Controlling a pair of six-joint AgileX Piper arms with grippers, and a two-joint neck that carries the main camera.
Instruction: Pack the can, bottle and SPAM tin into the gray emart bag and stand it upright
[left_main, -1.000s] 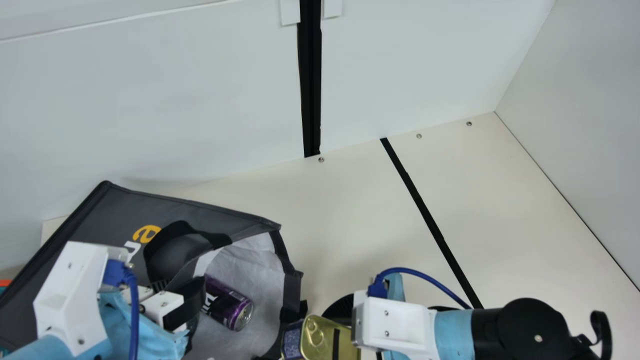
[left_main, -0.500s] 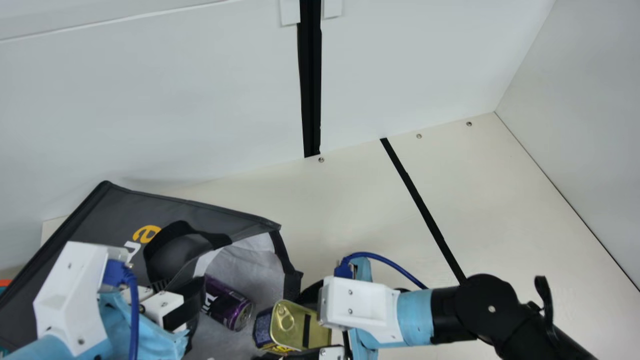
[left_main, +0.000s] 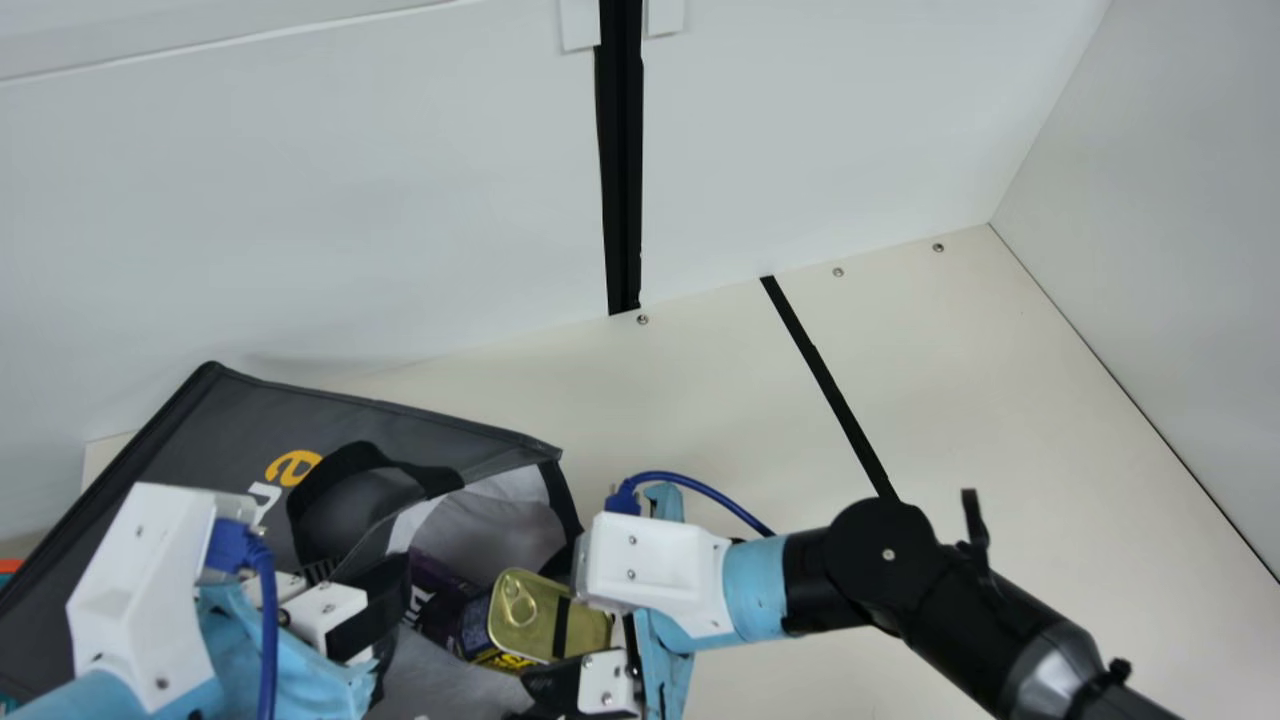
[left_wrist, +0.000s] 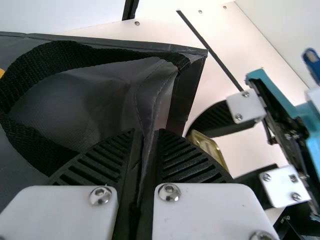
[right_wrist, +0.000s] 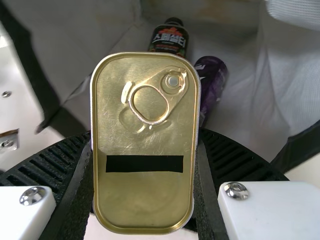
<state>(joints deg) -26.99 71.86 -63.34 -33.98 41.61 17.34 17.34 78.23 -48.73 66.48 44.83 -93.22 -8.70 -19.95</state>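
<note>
Between the ribbed fingers of the right end effector (left_main: 540, 635) sits the SPAM tin (left_main: 535, 615), gripped by its two long sides, its gold lid turned back toward that arm's wrist camera. A ring-pull (right_wrist: 178, 95) and a black strip (right_wrist: 145, 164) mark the lid. The tin is at the mouth of the gray emart bag (left_main: 230, 415), which lies on its side on the desk (left_main: 720, 400); how far into the opening the tin reaches, I cannot tell. Ahead of the right end effector, past the tin, the purple can (left_main: 428, 605) lies inside the bag on the pale lining (left_main: 500, 520). Farther in from the same fingertips is the dark bottle (right_wrist: 170, 40), just beside the can and partly hidden behind the tin. The left end effector (left_main: 362, 570) is closed on a fold of the bag's gray fabric near the opening, with the can close by it, between it and the tin. A black handle (left_wrist: 55, 55) loops over the bag's side next to the left end effector. Seen from the left wrist, the right end effector is beyond the bag's edge, near the left one but apart from it.
</note>
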